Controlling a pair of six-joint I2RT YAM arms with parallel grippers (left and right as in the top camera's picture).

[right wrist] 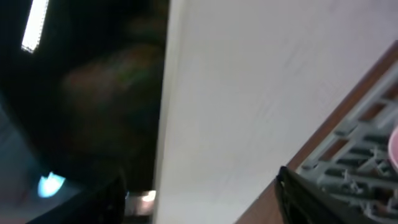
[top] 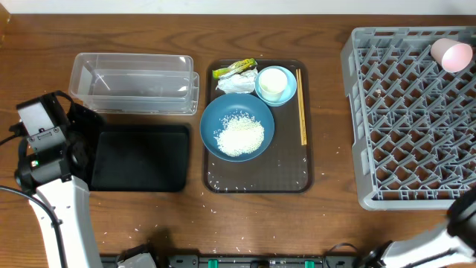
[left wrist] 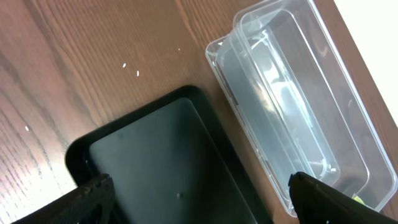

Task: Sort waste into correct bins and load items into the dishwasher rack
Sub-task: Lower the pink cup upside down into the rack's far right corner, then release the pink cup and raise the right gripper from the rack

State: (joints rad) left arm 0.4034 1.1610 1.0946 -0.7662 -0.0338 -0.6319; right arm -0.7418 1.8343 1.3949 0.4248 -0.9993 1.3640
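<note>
A large dark-blue bowl [top: 237, 127] holding white rice [top: 239, 136] sits on the brown tray [top: 290, 167]. Behind it are a yellow-green wrapper [top: 235, 68], a white tissue [top: 236, 83], and a light-blue bowl [top: 287, 92] with a white cup [top: 274, 80] in it. Wooden chopsticks [top: 301, 108] lie along the tray's right side. The pink cup [top: 451, 54] lies in the grey rack [top: 416, 119]. My left gripper [left wrist: 199, 205] is open and empty over the black tray [top: 141, 158] [left wrist: 168, 149], next to the clear tub [top: 134, 82] [left wrist: 298, 99]. My right gripper [right wrist: 202, 199] is open and empty, at the rack's edge [right wrist: 360, 155].
Loose rice grains lie on the brown tray's front, on the wooden table near the front edge [top: 223, 201], and left of the black tray [left wrist: 130, 68]. The right arm [top: 465, 219] sits at the front right corner, below the rack.
</note>
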